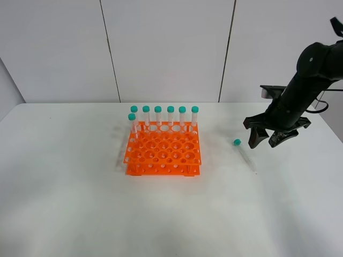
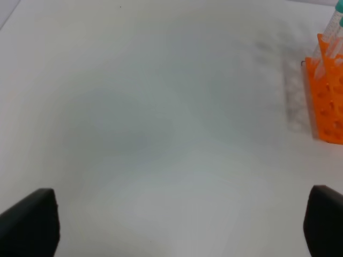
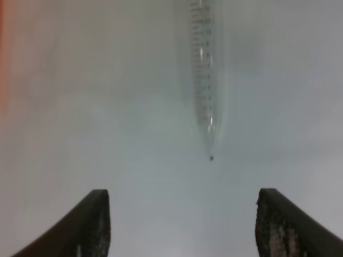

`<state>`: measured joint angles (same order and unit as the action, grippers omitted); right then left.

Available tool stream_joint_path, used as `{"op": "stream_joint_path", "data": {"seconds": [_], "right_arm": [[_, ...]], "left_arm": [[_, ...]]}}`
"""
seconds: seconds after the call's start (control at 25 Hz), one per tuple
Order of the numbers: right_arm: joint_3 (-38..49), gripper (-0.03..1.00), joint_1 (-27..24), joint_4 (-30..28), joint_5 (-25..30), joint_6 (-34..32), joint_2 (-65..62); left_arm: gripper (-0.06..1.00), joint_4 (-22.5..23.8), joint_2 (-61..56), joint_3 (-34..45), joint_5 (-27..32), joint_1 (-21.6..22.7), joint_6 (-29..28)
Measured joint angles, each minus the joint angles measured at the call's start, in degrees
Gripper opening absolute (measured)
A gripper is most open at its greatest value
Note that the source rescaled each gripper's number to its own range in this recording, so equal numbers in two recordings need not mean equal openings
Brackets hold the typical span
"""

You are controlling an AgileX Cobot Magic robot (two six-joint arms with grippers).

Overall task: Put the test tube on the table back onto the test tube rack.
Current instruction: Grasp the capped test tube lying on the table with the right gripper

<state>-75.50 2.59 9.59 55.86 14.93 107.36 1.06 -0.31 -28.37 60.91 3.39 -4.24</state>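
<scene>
Test tube (image 1: 245,155) flat on the bench (image 1: 64,203), just ahead of and below the right claw (image 1: 263,142). Long axis roughly along the claw's line of sight, conical tip toward the gap between the jaws, teal cap away. Right claw spread wide, gripping and touching nothing. Left claw (image 2: 177,225) fully spread, empty, test tube rack (image 1: 163,152) off to one side.

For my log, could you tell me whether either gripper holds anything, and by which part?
Nothing is held. The right gripper and left gripper are open; the clear, teal-capped plastic test tube lies free on the white table.
</scene>
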Motion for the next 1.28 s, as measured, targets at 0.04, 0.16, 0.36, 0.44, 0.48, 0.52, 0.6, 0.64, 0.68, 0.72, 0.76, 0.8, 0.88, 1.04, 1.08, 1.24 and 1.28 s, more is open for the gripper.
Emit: {"op": "stream_joint_path", "data": {"seconds": [0.04,0.16,0.36,0.44,0.48,0.52,0.6,0.64,0.68,0.72,0.76,0.8,0.88,1.04,1.08,1.24,1.28], "right_arm": [[0.0,0.76,0.0,0.0,-1.2,0.6,1.4],[0.0,0.76,0.7,0.1,-4.1,2.6,4.5],[-0.4,0.76,3.9,-1.2,-8.0,3.6,8.8],[-0.5,0.76,4.7,-2.5,-9.1,1.9,10.0],[-0.6,0.76,4.8,-3.2,-9.6,0.1,10.4],[-0.6,0.76,4.8,-4.4,-10.0,-2.0,10.6],[-0.6,0.76,4.8,-7.1,-10.4,-5.4,10.7],[-0.6,0.76,4.7,-8.1,-10.3,-6.2,10.7],[-0.6,0.76,4.7,-9.0,-10.0,-6.6,10.7],[-0.6,0.76,4.7,-9.6,-9.8,-6.8,10.7],[-0.6,0.76,4.7,-9.6,-9.6,-7.0,10.7],[-0.6,0.76,4.7,-9.6,-9.6,-7.0,10.7],[-0.6,0.76,4.7,-9.6,-9.5,-7.2,10.8],[-0.6,0.76,4.7,-9.6,-9.4,-7.2,11.3],[-0.6,0.76,4.7,-9.6,-9.3,-7.2,11.6],[-0.6,0.76,4.7,-9.2,-8.8,-7.2,12.5],[-0.6,0.76,4.7,-9.1,-8.8,-7.2,12.6]], "left_arm": [[1.00,0.0,0.0,0.0,0.0,0.0,0.0],[1.00,0.0,0.0,0.0,0.0,0.0,0.0],[1.00,0.0,0.0,0.0,0.0,0.0,0.0],[1.00,0.0,0.0,0.0,0.0,0.0,0.0],[1.00,0.0,0.0,0.0,0.0,0.0,0.0],[1.00,0.0,0.0,0.0,0.0,0.0,0.0],[1.00,0.0,0.0,0.0,0.0,0.0,0.0],[1.00,0.0,0.0,0.0,0.0,0.0,0.0],[1.00,0.0,0.0,0.0,0.0,0.0,0.0],[1.00,0.0,0.0,0.0,0.0,0.0,0.0],[1.00,0.0,0.0,0.0,0.0,0.0,0.0],[1.00,0.0,0.0,0.0,0.0,0.0,0.0],[1.00,0.0,0.0,0.0,0.0,0.0,0.0],[1.00,0.0,0.0,0.0,0.0,0.0,0.0],[1.00,0.0,0.0,0.0,0.0,0.0,0.0],[1.00,0.0,0.0,0.0,0.0,0.0,0.0],[1.00,0.0,0.0,0.0,0.0,0.0,0.0]]}}
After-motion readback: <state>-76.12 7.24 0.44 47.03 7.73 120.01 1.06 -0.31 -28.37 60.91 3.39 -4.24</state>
